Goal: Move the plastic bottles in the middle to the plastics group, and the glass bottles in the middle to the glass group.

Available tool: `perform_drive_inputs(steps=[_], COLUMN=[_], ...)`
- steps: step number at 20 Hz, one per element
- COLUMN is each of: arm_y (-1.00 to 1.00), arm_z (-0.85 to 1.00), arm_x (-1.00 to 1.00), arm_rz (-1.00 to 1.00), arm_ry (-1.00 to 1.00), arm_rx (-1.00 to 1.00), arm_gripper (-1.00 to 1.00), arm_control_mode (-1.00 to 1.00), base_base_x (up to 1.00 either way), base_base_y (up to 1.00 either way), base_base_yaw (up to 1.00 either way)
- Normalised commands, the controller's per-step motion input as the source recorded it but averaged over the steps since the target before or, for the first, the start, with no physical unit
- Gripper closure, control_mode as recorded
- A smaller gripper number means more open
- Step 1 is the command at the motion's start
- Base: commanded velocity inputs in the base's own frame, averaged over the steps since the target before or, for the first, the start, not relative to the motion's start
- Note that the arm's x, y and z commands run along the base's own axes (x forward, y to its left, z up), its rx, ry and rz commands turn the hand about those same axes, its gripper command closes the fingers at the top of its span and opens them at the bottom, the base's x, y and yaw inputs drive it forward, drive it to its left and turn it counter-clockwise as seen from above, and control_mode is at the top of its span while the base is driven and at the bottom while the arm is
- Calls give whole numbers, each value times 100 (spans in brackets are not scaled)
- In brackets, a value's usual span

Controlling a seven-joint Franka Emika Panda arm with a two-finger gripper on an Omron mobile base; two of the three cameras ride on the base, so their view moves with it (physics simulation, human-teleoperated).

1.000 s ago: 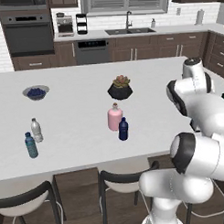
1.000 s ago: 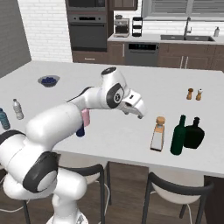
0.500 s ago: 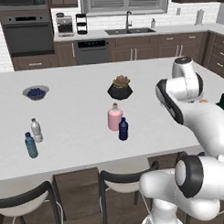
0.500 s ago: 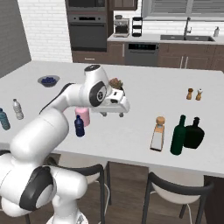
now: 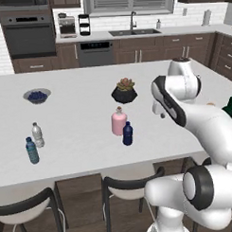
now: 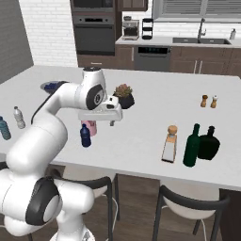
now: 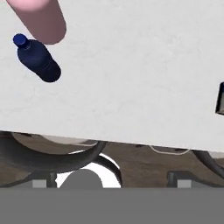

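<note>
The squat pale-pink glass bottle and the small navy plastic bottle stand side by side mid-counter. My gripper hovers open and empty above the counter just right of them, pointing down. In the hand view the navy bottle and the pink bottle lie at upper left. The square clear bottle with a cork top stands beside the tall dark green bottle at the right. A clear water bottle and a teal one stand at the left.
A potted succulent sits behind the pink bottle and a bowl of blueberries at back left. A squat dark bottle stands by the green one, with salt and pepper shakers behind. Stools line the counter's near edge.
The arm has swung left from the right end of the counter to the middle, beside the pink and navy bottles. The gripper stays open; no bottle has moved.
</note>
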Motion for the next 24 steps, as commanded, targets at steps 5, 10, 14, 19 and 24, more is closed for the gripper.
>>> perform_drive_inputs(steps=[5,10,14,19,24], arm_y=[58,58,58,25,25], arm_z=[0,-11,-18,-30,-31], arm_x=[28,3,0,19,39], arm_rz=[1,0,0,0,0], arm_ry=[8,0,0,-7,-3], arm_rx=[19,4,0,0,0], arm_gripper=[-100,-100,-100,-100,-100], arm_control_mode=[-100,-100,-100,-100,-100], base_base_x=[0,0,0,0,0], base_base_y=[0,0,0,0,0], base_base_yaw=[0,0,0,0,0])
